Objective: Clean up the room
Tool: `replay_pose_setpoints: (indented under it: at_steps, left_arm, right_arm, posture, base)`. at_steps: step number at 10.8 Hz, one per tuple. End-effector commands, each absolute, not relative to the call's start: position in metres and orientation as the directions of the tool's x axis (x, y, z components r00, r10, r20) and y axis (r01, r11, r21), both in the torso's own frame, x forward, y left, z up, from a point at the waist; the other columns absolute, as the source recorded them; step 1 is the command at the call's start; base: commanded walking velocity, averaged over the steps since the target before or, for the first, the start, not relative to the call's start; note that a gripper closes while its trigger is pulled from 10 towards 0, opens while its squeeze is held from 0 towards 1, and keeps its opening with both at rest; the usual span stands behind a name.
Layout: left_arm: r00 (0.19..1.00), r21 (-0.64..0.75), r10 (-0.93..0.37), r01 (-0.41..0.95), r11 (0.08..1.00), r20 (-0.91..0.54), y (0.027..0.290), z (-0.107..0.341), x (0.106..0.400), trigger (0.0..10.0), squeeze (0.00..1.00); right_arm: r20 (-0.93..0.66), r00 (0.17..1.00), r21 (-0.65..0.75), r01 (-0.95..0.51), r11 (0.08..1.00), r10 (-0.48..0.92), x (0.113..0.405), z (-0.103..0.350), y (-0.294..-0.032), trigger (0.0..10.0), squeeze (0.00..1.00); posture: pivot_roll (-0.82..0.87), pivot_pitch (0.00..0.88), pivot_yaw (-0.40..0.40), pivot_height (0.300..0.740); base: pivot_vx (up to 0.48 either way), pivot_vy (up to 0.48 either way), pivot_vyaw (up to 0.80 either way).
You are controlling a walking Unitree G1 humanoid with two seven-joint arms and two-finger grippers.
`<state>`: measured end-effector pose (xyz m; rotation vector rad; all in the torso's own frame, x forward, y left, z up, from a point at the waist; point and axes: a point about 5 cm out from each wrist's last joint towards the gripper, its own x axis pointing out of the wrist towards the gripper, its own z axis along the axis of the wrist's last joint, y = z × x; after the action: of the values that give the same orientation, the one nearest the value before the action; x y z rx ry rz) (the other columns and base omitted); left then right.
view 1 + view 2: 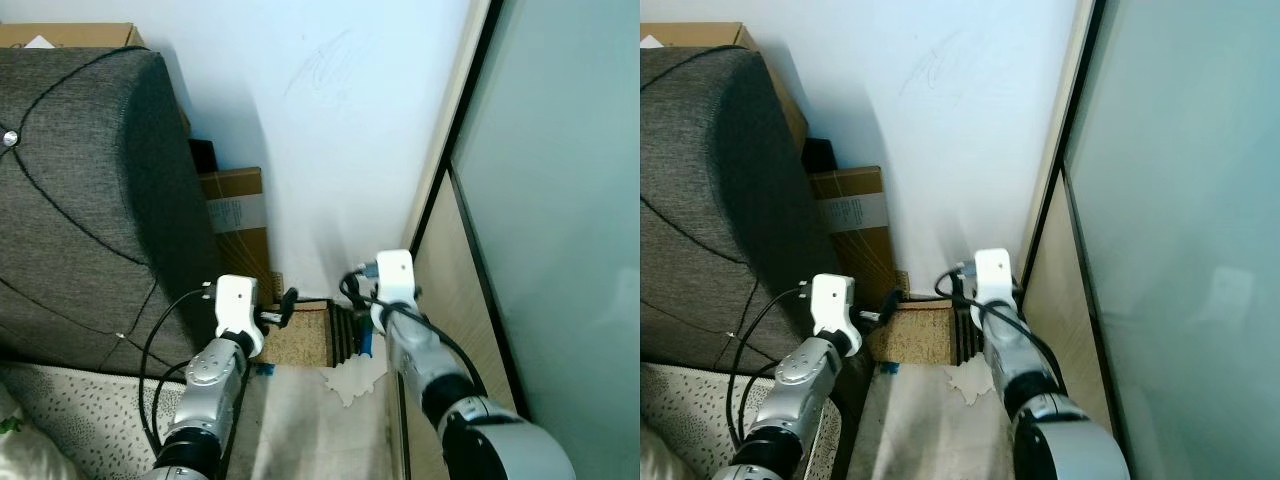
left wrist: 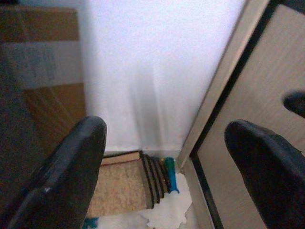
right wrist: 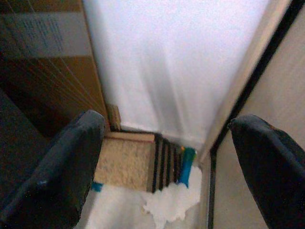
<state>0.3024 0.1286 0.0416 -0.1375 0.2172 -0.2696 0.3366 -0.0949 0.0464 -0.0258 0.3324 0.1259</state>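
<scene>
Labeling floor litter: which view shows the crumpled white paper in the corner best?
Right wrist view: the crumpled white paper lies unobstructed between the open fingers, beside the blue-green object. Left wrist view cuts it off at the frame edge; in both eye views the right arm partly hides it.

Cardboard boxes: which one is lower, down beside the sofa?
The labelled cardboard box leaning on the wall; the other box sits above the sofa back.

My fingers (image 2: 62,191) look like matt black plastic, smooth. The sofa (image 1: 80,200) at my ten o'clock is coarse grey woven cloth. Behind it, the box (image 1: 238,225) is plain brown cardboard. At twelve o'clock, the mat (image 3: 126,162) looks rough and speckled tan; the crumpled tissue (image 3: 174,202) is soft white paper. The wall (image 1: 330,120) is matt white.
</scene>
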Motion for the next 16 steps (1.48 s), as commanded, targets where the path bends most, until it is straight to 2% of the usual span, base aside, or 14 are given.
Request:
replay_pose_setpoints:
  at_steps: [1, 3, 10, 16]
  left_arm:
    - [0.942, -0.166, -0.274, 0.244, 0.956, -0.192, 0.1292, 0.0448, 0.3040, 10.0, 0.00]
    - [0.939, -0.164, -0.283, 0.254, 0.953, -0.193, 0.1284, 0.0470, 0.3025, 10.0, 0.00]
    - [0.939, -0.179, -0.275, 0.240, 0.954, -0.205, 0.1295, 0.0469, 0.3026, 10.0, 0.00]
    - [0.942, -0.168, -0.263, 0.230, 0.959, -0.211, 0.1316, 0.0467, 0.3025, 10.0, 0.00]
  right_arm:
    - [-0.334, 0.935, -0.027, -0.133, 0.991, 0.116, 0.3352, 0.0443, -0.0971, 10.0, 0.00]
    - [-0.346, 0.931, -0.031, -0.132, 0.991, 0.113, 0.3326, 0.0405, -0.0999, 10.0, 0.00]
    - [-0.348, 0.930, -0.055, -0.145, 0.988, 0.117, 0.3320, 0.0399, -0.0982, 10.0, 0.00]
    - [-0.355, 0.929, -0.074, -0.138, 0.988, 0.103, 0.3312, 0.0385, -0.0985, 10.0, 0.00]
  posture:
    - [-0.07, 0.000, -0.032, 0.740]
    - [-0.07, 0.000, -0.027, 0.740]
    - [-0.07, 0.000, -0.023, 0.740]
    - [-0.06, 0.000, -0.027, 0.740]
  base:
    - [0.000, 0.000, -0.56]
    - [0.000, 0.000, -0.80]
    - [0.000, 0.000, 0.00]
    - [-0.271, 0.000, 0.00]
